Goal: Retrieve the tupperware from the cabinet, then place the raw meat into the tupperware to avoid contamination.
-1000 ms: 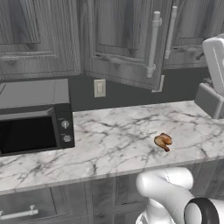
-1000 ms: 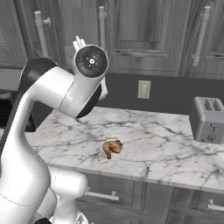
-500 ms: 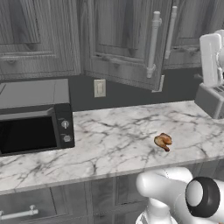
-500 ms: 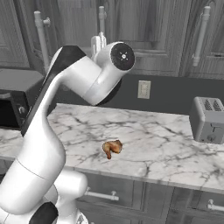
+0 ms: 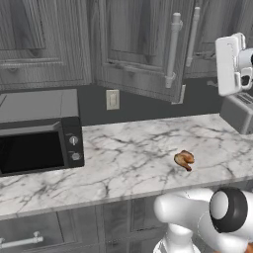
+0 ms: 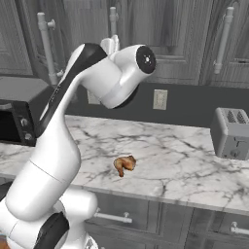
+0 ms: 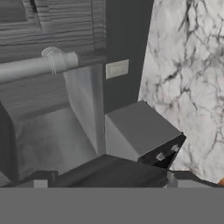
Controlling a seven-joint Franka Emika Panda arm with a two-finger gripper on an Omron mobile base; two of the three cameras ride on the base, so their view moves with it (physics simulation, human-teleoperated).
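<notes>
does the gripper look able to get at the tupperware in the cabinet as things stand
Probably not yet. The cabinet door is only slightly ajar, and the tupperware cannot be seen inside. The door would likely need pulling wide by its handle first.

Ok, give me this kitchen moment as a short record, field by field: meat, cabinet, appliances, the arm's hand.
meat: small lumpy brown-orange raw meat lying bare on the white marble counter, apart from everything
cabinet: dark grey wood-grain upper cabinet door with silver bar handle, swung partly ajar
left of counter: black microwave
right of counter: grey metal toaster
wall: pale outlet plate
container: none visible
hand: raised beside the cabinet; open or shut cannot be told
</notes>
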